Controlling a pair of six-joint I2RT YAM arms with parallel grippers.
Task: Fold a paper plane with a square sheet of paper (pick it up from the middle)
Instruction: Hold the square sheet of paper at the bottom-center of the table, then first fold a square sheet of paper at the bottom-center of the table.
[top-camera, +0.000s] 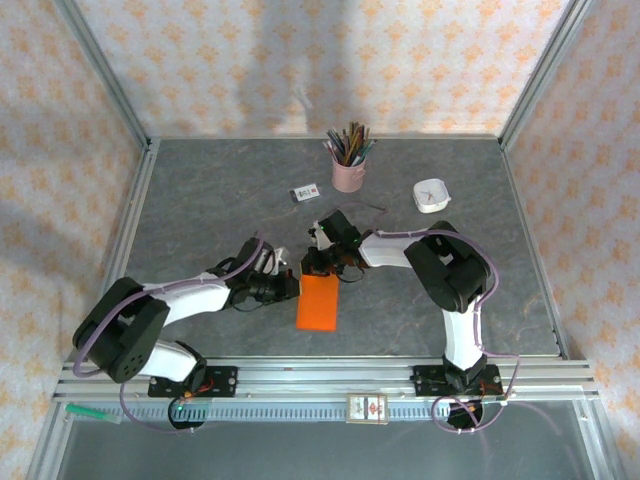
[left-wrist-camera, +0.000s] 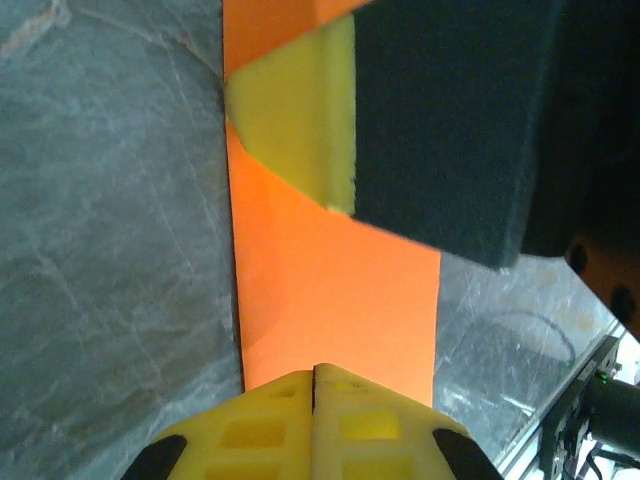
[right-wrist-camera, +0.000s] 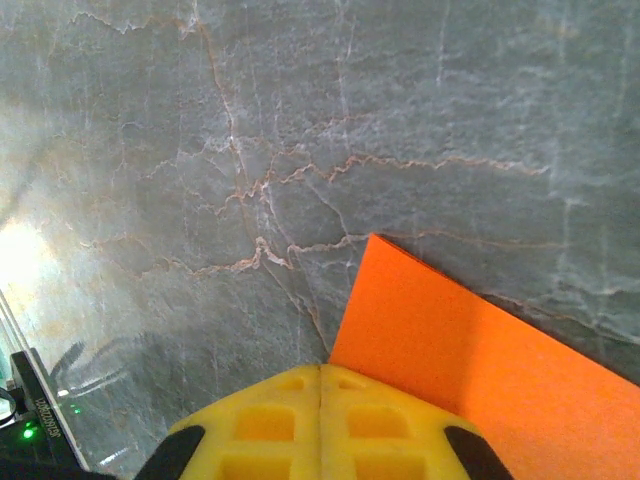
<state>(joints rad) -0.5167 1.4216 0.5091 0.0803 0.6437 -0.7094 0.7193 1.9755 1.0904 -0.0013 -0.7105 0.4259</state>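
Note:
The square sheet of paper (top-camera: 318, 305) lies flat on the grey table as a bright-orange rectangle, longer than it is wide, between the two arms. My left gripper (top-camera: 296, 288) comes in from the left, shut, with its yellow fingertips over the paper's left edge. In the left wrist view the shut tips (left-wrist-camera: 315, 372) rest over the orange sheet (left-wrist-camera: 330, 290), and the right gripper's yellow finger (left-wrist-camera: 300, 110) shows at the sheet's far end. My right gripper (top-camera: 318, 266) is shut at the paper's far edge; its tips (right-wrist-camera: 320, 372) sit at a corner of the sheet (right-wrist-camera: 470, 350). Neither gripper visibly holds any paper.
A pink pencil cup (top-camera: 348, 172) stands at the back centre. A small white card (top-camera: 305, 192) lies left of it, and a white dish (top-camera: 431, 195) sits at the back right. An aluminium rail (top-camera: 320, 380) runs along the near edge, with frame posts at the back corners.

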